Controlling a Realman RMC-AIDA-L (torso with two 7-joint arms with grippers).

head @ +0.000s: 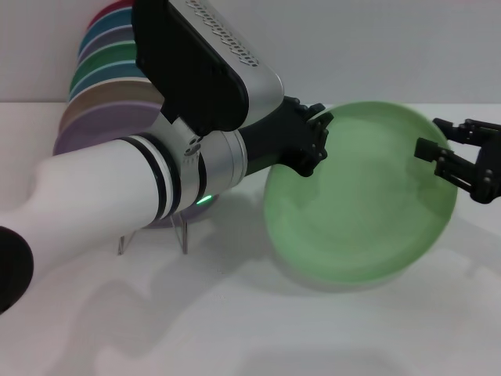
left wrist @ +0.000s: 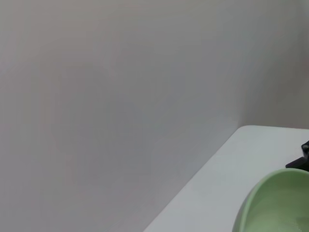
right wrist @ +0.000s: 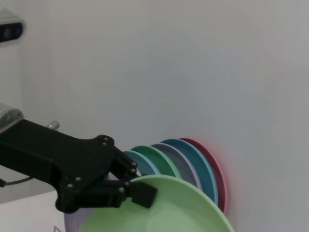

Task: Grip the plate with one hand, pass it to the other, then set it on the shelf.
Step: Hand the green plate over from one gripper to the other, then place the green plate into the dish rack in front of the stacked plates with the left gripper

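Observation:
The pale green plate (head: 360, 204) is held up tilted over the table, its face towards me. My left gripper (head: 317, 145), on the arm with the green light, is shut on its left rim; the right wrist view shows that left gripper (right wrist: 137, 193) pinching the plate (right wrist: 169, 208). At the plate's right rim my right gripper (head: 440, 141) is open, its fingers straddling the edge with a gap. The plate's edge (left wrist: 275, 203) also shows in the left wrist view. Under my left forearm stands the wire shelf (head: 153, 235), partly hidden.
Several coloured plates (head: 109, 78) stand upright in a row on the shelf at the back left, also in the right wrist view as coloured plates (right wrist: 193, 164). A white wall runs behind the white table (head: 235, 329).

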